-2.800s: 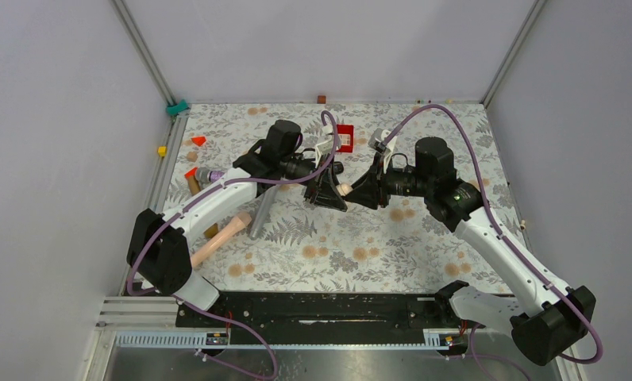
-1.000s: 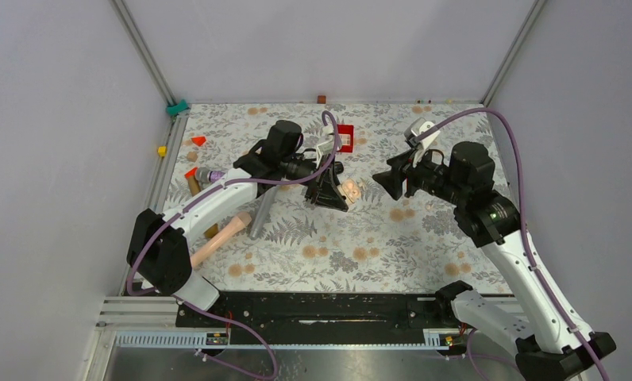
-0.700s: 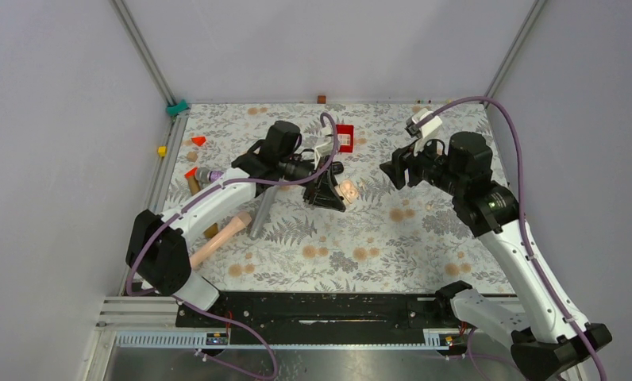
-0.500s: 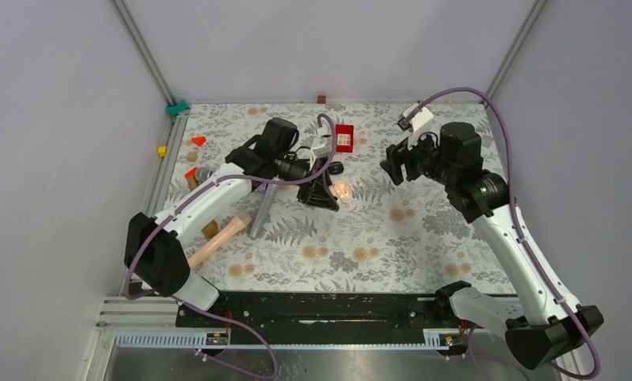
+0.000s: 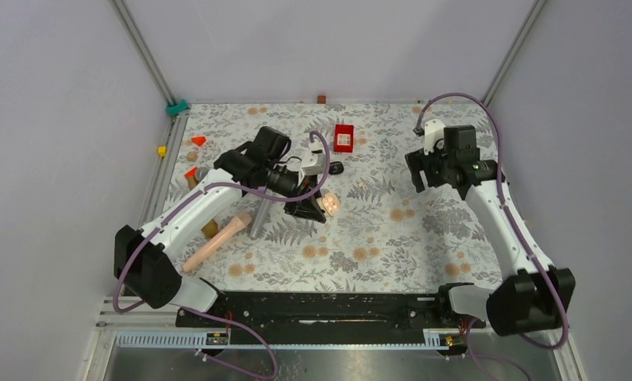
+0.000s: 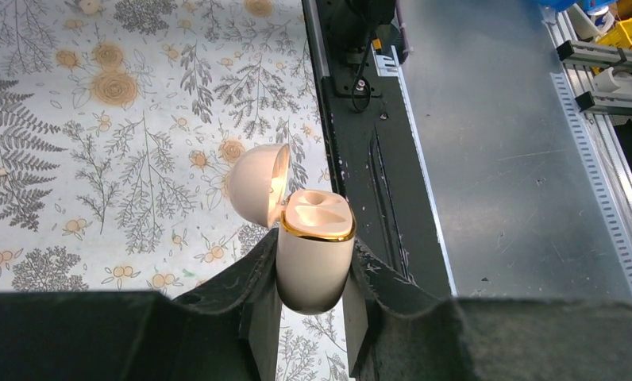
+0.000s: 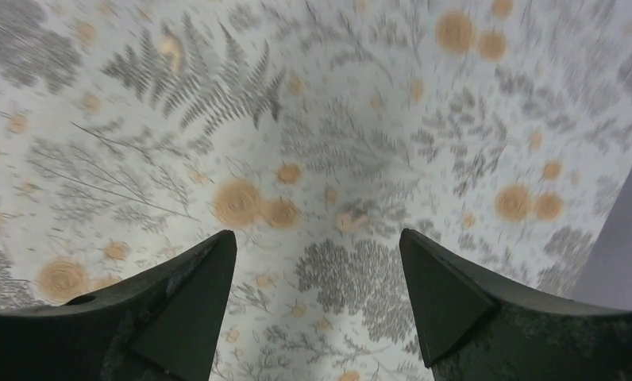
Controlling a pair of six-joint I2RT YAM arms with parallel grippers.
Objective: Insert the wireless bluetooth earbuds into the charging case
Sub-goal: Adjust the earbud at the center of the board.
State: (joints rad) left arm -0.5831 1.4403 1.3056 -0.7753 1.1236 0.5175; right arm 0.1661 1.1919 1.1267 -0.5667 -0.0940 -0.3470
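Observation:
A cream-pink charging case (image 6: 313,254) with a gold rim sits upright between my left gripper's (image 6: 314,274) fingers, held above the table. Its lid (image 6: 259,182) is swung open to the left. Two pale rounded shapes fill its top; they are not the earbuds. From above, the case (image 5: 329,204) shows at the tip of the left gripper (image 5: 316,209), mid-table. My right gripper (image 5: 415,176) hangs open and empty at the right, far from the case. Its wrist view shows a small pale earbud on the patterned cloth between the wide fingers (image 7: 317,238), and another farther up.
A red box (image 5: 344,137) lies at the back, with a small dark object (image 5: 336,167) near it. At the left lie a peach cylinder (image 5: 217,239), a grey tool (image 5: 259,216), orange wedges (image 5: 198,140) and a yellow cube (image 5: 162,150). The black base rail (image 5: 321,309) runs along the front.
The right gripper has drawn back from the case to the right side and opened wider. The left gripper has carried the case slightly nearer and lower, still shut on it.

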